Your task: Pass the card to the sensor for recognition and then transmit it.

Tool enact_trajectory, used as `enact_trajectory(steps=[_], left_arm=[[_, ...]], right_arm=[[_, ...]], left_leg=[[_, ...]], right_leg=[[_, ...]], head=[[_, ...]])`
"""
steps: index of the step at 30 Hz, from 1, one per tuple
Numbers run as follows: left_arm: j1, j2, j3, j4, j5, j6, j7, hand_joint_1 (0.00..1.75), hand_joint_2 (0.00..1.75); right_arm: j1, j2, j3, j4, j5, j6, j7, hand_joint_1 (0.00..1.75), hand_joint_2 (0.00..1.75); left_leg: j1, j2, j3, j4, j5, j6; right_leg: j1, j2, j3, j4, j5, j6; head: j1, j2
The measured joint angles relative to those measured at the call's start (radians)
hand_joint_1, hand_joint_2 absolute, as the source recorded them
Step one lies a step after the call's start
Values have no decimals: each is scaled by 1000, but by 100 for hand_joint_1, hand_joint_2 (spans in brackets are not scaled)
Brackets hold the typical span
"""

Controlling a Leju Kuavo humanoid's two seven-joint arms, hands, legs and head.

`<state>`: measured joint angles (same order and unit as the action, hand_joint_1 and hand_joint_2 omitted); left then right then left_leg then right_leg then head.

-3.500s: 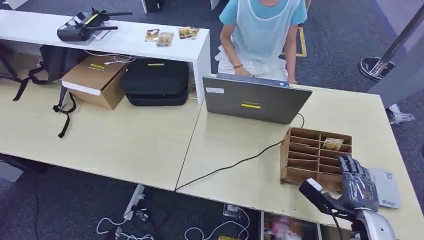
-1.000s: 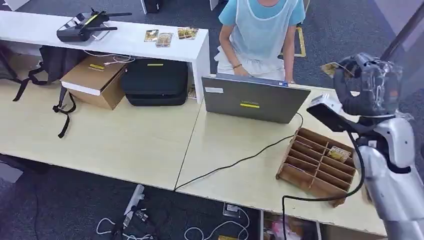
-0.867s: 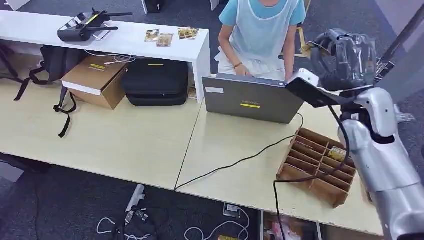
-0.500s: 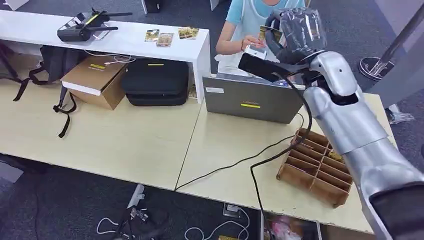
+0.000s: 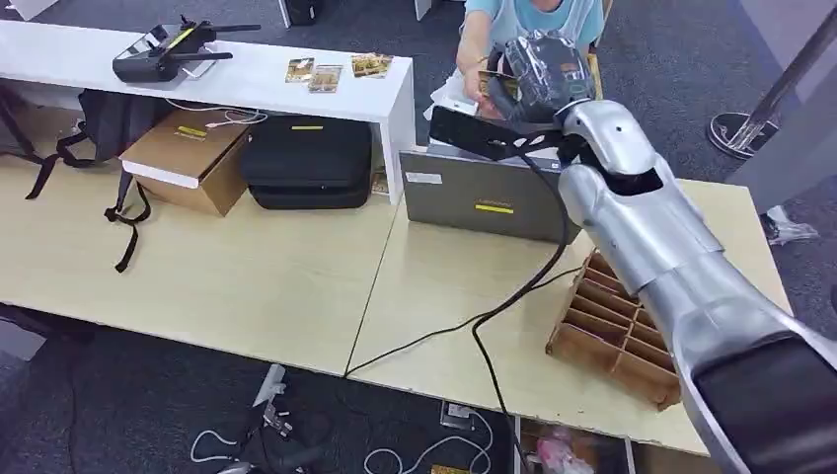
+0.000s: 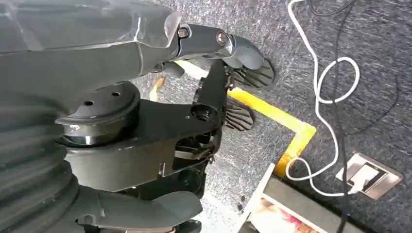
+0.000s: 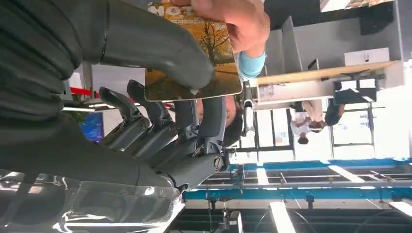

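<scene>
My right hand (image 5: 548, 64) is raised past the laptop, out toward a person (image 5: 533, 15) in a light blue top behind the table. It pinches a yellow-brown picture card (image 5: 496, 84) between thumb and fingers. In the right wrist view the card (image 7: 204, 63) lies under my thumb, and the person's hand (image 7: 233, 19) grips its far end. That person's hand (image 5: 472, 71) meets mine at the card. My left hand (image 6: 145, 48) hangs over the floor, its fingers apart, holding nothing.
A grey laptop (image 5: 484, 197) stands below my outstretched arm, its black cable (image 5: 444, 331) crossing the table. A wooden slotted card rack (image 5: 612, 331) sits at the table's right. The white shelf (image 5: 247, 74) carries several cards (image 5: 341, 69) and a controller (image 5: 163, 49).
My right arm rose from the card rack and swung left and forward with the card. The person's hand came up and took hold of the card.
</scene>
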<state>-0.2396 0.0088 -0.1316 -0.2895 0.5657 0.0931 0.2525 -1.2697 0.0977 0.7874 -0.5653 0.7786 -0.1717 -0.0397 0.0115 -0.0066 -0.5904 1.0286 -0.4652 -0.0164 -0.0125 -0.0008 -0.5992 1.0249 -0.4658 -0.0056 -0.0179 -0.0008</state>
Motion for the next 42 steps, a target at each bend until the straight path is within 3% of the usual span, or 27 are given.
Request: enact_trajectory(steps=[4,5,6,7,18,27,34,42], left_arm=[[-11,0,-6,1,0,6,0,0,175],[-13,0,-8,2,-1,6,0,0,175],[-15,0,-11,2,-1,6,0,0,175],[-17,0,-14,2,-2,6,0,0,175],[-34,0,-31,15,-16,6,0,0,175],[-36,-1,-38,20,-28,10,0,0,175],[-33,-3,-42,21,-31,18,0,0,175],[-5,9,-42,21,-39,16,0,0,175]], right_arm=[[-2,3,5,7,4,11,3,171,175],[-3,4,5,8,7,14,3,138,175],[-3,5,6,9,11,18,3,10,175],[-3,7,6,10,13,18,3,0,175],[-2,10,-11,1,-11,64,7,0,175],[19,-33,-106,-63,-90,38,8,0,175],[104,-144,-248,-191,-216,56,-2,0,175],[277,-337,-433,-483,-481,281,4,0,175]], left_leg=[[0,0,0,0,0,0],[0,0,0,0,0,0],[0,0,0,0,0,0],[0,0,0,0,0,0],[0,0,0,0,0,0],[0,0,0,1,0,0],[0,-2,0,1,0,0],[0,-3,-1,2,-1,1]], right_leg=[[0,0,0,0,0,0],[0,0,0,0,0,0],[0,0,0,0,0,0],[0,0,0,0,0,0],[0,0,0,0,0,0],[0,0,0,0,0,0],[0,-1,0,-1,0,0],[0,-2,-1,-2,0,1]], head=[[0,0],[0,0],[0,0],[0,0],[0,0],[0,0],[0,0],[0,0]])
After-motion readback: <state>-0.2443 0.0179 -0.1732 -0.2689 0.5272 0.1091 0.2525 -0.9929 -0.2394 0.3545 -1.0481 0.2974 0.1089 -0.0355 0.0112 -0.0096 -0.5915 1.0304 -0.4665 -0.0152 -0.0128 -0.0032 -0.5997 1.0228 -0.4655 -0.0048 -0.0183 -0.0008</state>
